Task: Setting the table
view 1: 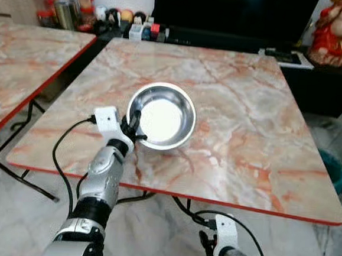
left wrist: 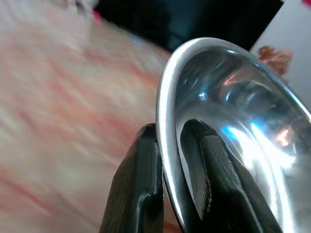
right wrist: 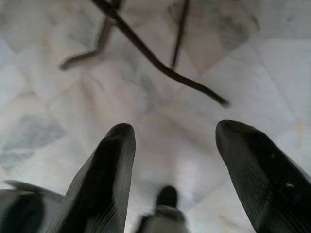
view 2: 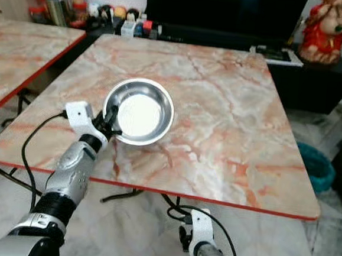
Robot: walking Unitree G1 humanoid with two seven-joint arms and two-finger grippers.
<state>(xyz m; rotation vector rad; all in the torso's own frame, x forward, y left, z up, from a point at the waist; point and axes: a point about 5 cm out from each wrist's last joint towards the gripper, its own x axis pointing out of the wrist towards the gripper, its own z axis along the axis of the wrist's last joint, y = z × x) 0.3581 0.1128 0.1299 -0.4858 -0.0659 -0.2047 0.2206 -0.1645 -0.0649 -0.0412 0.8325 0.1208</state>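
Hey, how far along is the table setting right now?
Early stage. Done: a steel bowl is held above the marble table. In hand: the left gripper is shut on the bowl's near rim, one finger inside and one outside. The right gripper hangs open over the floor, below the table edge. Left: no tableware is on this table.

- You had the bowl (view 1: 162, 116) above the counter (view 1: 242, 127), toward its near left part.
- A second counter (view 1: 22, 63) stood to the left.
- Bottles (view 1: 65, 4) sat behind it, a statue (view 1: 339, 28) far right.
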